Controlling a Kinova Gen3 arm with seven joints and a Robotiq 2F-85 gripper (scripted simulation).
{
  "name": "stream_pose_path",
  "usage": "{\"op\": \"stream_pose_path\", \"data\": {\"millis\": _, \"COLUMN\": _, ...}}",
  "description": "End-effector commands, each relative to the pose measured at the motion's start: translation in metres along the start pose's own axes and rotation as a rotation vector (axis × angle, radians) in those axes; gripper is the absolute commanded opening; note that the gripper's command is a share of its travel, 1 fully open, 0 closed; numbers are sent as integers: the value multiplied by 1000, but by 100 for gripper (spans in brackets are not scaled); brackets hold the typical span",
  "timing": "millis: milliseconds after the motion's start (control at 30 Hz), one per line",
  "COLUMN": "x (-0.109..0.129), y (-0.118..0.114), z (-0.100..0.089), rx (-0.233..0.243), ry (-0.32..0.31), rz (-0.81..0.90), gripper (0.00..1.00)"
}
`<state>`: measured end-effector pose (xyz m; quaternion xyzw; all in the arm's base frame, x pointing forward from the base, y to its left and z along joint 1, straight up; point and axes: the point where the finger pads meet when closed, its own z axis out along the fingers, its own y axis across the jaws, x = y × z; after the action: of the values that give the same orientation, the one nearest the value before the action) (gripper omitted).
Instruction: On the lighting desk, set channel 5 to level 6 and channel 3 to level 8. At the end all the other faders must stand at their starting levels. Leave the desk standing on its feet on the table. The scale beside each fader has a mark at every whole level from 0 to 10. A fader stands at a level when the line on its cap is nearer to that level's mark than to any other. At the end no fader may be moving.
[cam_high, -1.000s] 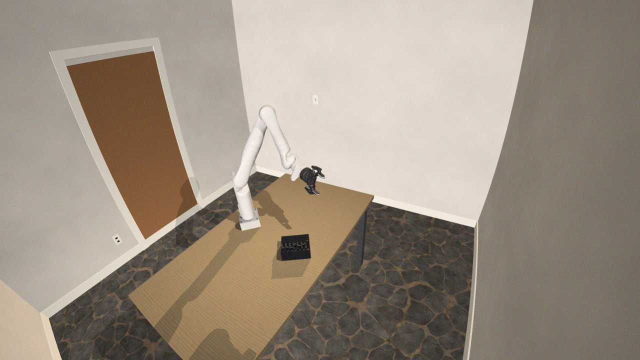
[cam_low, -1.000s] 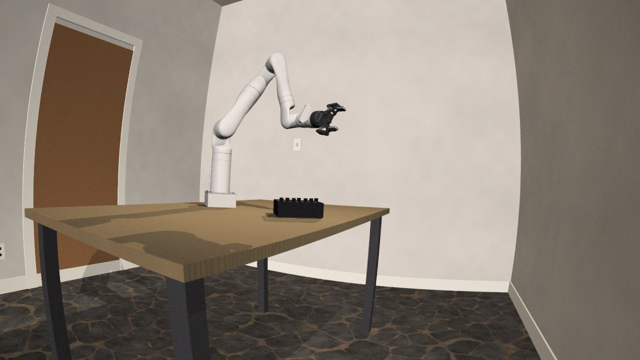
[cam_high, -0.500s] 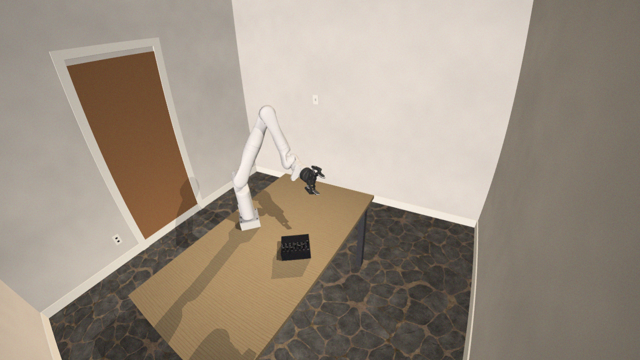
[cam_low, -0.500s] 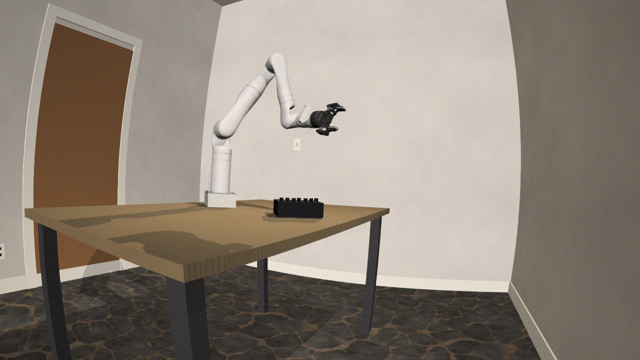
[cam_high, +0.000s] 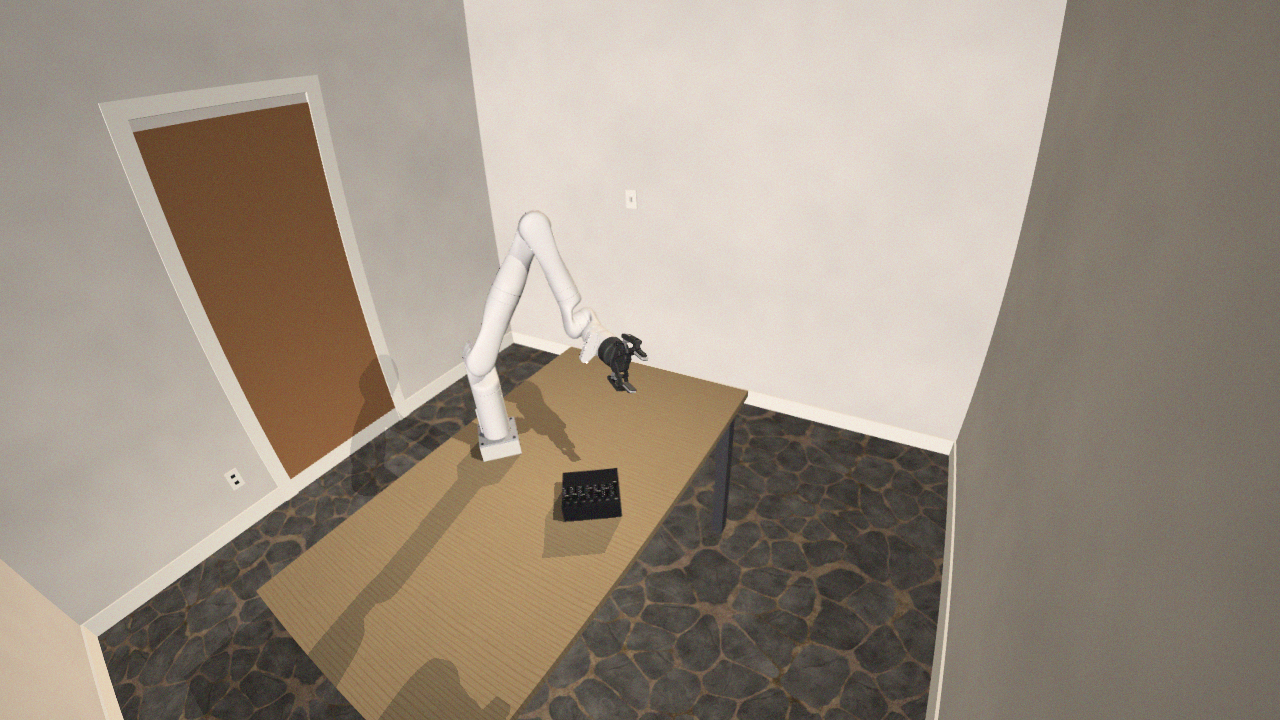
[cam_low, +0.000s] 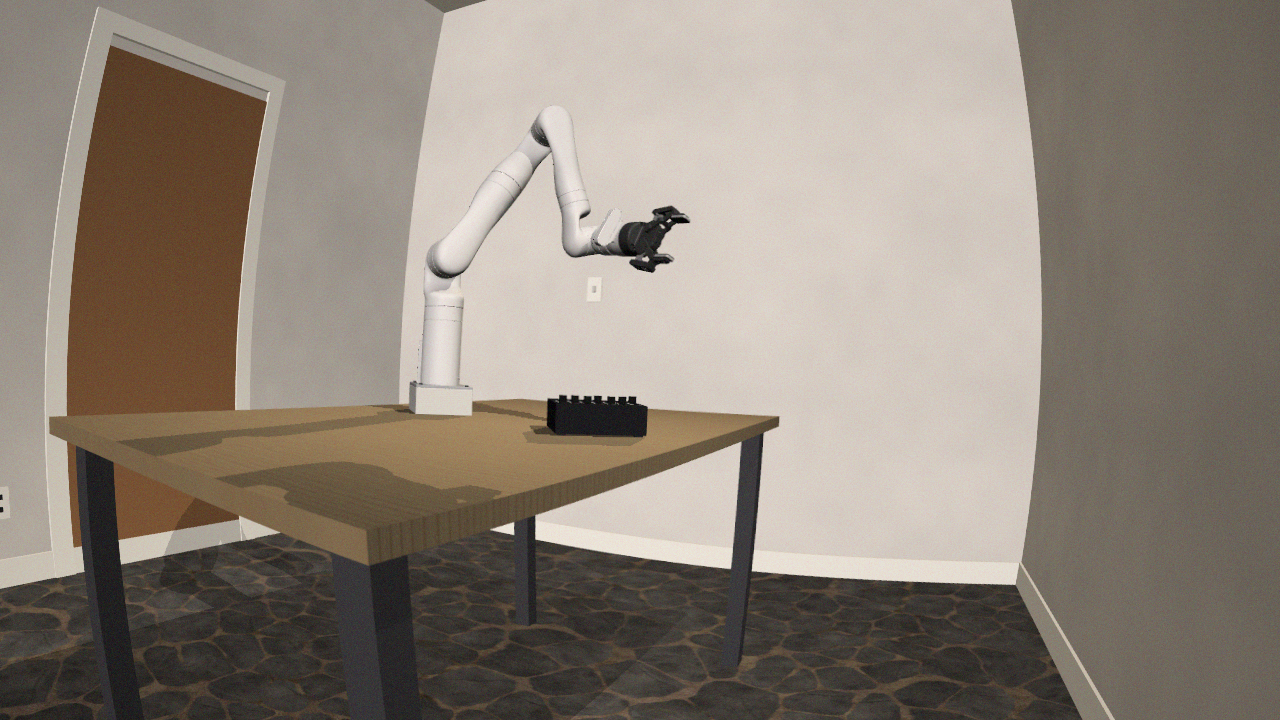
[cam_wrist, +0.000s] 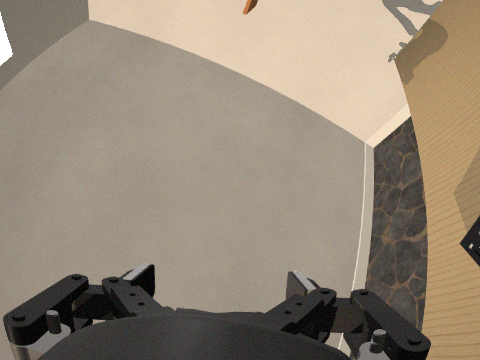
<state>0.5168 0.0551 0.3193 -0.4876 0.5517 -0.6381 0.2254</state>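
Note:
The lighting desk (cam_high: 591, 494) is a small black box with a row of several faders on top. It stands on its feet on the wooden table, near the table's right edge, and also shows in the exterior view (cam_low: 597, 415). Only a corner of it shows at the right edge of the wrist view (cam_wrist: 472, 243). The fader levels are too small to read. My gripper (cam_high: 630, 362) (cam_low: 664, 238) is open and empty, held high in the air far from the desk, pointing sideways toward the wall. In the wrist view its fingers face the room corner.
The arm's white base (cam_high: 498, 442) is mounted on the table's left edge, behind the desk. The table (cam_high: 501, 528) has dark legs. A brown door (cam_high: 259, 286) is in the left wall.

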Motion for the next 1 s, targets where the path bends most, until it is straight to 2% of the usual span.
{"op": "stream_pose_path", "data": {"millis": 0, "x": 7, "y": 3, "z": 4, "rx": -14, "ry": 19, "rz": 3, "gripper": 100}}
{"op": "stream_pose_path", "data": {"millis": 100, "x": 10, "y": 6, "z": 5, "rx": -24, "ry": 29, "rz": 4, "gripper": 100}}
{"op": "stream_pose_path", "data": {"millis": 300, "x": 35, "y": 26, "z": 15, "rx": -102, "ry": 105, "rz": 10, "gripper": 100}}
{"op": "stream_pose_path", "data": {"millis": 433, "x": 58, "y": 47, "z": 22, "rx": -179, "ry": 174, "rz": 20, "gripper": 100}}
{"op": "stream_pose_path", "data": {"millis": 600, "x": 90, "y": 79, "z": 26, "rx": -303, "ry": 273, "rz": 41, "gripper": 100}}
{"op": "stream_pose_path", "data": {"millis": 667, "x": 90, "y": 79, "z": 26, "rx": -303, "ry": 273, "rz": 41, "gripper": 100}}
{"op": "stream_pose_path", "data": {"millis": 867, "x": 128, "y": 127, "z": 21, "rx": -489, "ry": 397, "rz": 90, "gripper": 100}}
{"op": "stream_pose_path", "data": {"millis": 967, "x": 128, "y": 127, "z": 21, "rx": -489, "ry": 397, "rz": 90, "gripper": 100}}
